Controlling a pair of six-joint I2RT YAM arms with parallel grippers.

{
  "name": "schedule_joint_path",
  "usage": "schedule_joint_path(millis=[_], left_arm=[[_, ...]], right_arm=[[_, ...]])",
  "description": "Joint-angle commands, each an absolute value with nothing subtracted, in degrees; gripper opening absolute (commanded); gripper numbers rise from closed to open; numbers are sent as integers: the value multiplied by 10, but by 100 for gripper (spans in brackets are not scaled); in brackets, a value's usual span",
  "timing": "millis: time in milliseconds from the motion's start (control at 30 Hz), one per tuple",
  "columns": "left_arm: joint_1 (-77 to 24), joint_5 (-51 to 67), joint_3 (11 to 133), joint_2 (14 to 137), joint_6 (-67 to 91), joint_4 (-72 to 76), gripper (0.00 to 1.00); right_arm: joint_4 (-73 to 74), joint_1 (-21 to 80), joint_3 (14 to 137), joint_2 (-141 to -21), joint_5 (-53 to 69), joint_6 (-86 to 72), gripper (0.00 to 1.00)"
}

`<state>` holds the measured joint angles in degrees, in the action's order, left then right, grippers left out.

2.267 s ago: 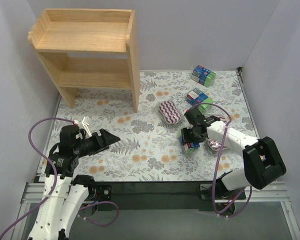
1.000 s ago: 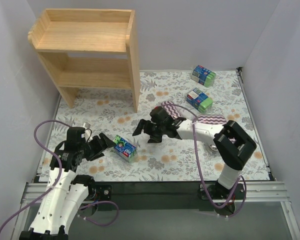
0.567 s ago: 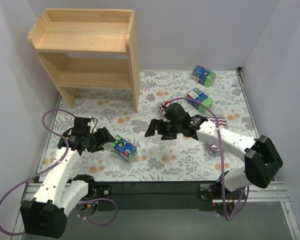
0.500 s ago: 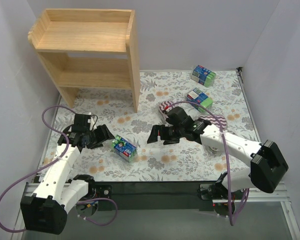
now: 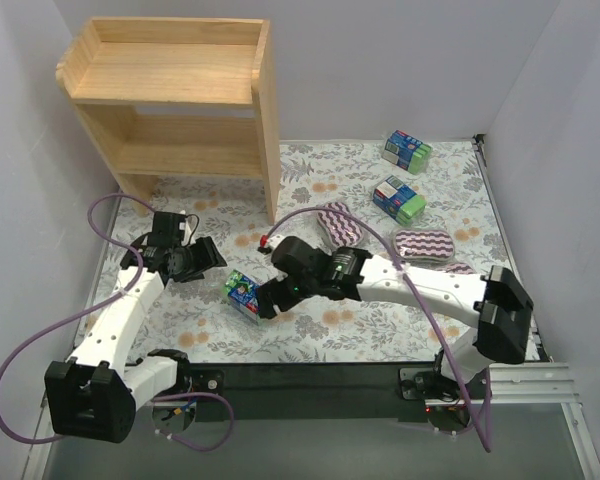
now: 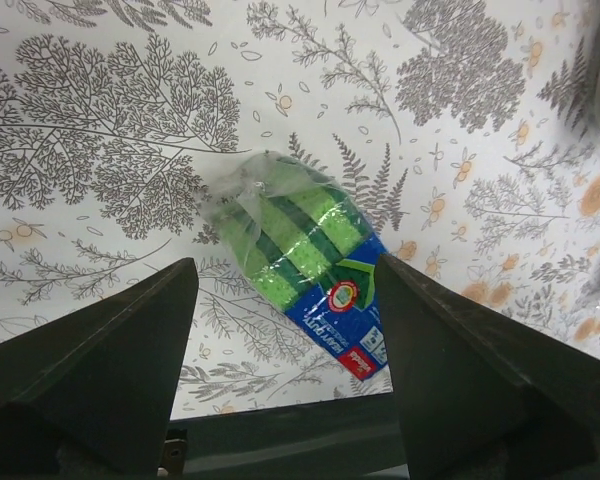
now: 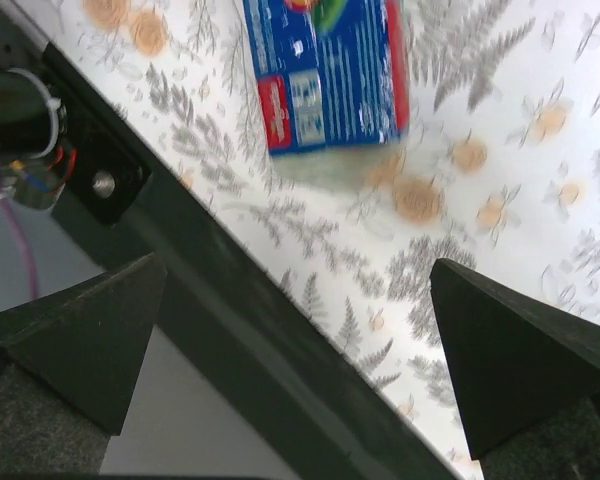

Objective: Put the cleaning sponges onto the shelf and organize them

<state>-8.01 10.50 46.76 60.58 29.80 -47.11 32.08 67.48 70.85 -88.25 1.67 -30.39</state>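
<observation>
- Three packs counted on the mat (image 5: 310, 335): far pack (image 5: 408, 150) at 1 o'clock, middle pack (image 5: 398, 198) at 2 o'clock, near pack (image 5: 242, 293) at 7 o'clock of the mat's centre.
- Three purple zigzag pads lie flat at 3 o'clock of centre: first pad (image 5: 338, 223) just beyond the right arm, second pad (image 5: 422, 244) to its 4 o'clock, the two apart, third pad partly hidden by the arm.
- Shelf (image 5: 267, 120) stands upright at 11 o'clock, on the mat's far left corner. Both tiers bare wood; well apart from every sponge.
- Near pack lies slanted on the mat, green sponge end toward 10 o'clock, blue label end toward 4 o'clock.
- Left gripper (image 5: 212, 262) sits at 10 o'clock of the near pack, close to it. Jaws spread. In the wrist view the pack lies between the two fingers (image 6: 90, 370) and touches neither.
- Right gripper (image 5: 270, 298) sits at 4 o'clock of the same pack, just beside it. Jaws spread wide, nothing between the fingers (image 7: 70, 340). Its wrist view shows the pack's blue label at 12 o'clock, beyond the tips.
- Contact between right gripper and pack: cannot tell.
</observation>
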Motion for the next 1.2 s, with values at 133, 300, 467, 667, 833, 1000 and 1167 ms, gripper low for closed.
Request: schedule_joint_path(millis=[133,300,467,667,833,1000,1167], left_arm=[[-81,67,551,527,358,-511,67],[-82,80,536,492,382,-529,68],[-82,83,519,468,389,-542,68],[-82,86,523,446,397,-555,68],[-82,95,510,432,408,-555,68],[-82,101,502,417,413,-560,68],[-82,106,494,408,414,-564,68]], right_arm=[[350,717,852,-1010,-156,-126,99],[352,717,889,-1069,-143,-88,99],[352,716,911,-1110,-107,-69,99],[352,711,932,-1152,-67,-68,99],[351,675,963,-1194,-23,-126,99],[342,625,978,-1217,56,-196,86],[320,599,977,-1225,104,-236,75]])
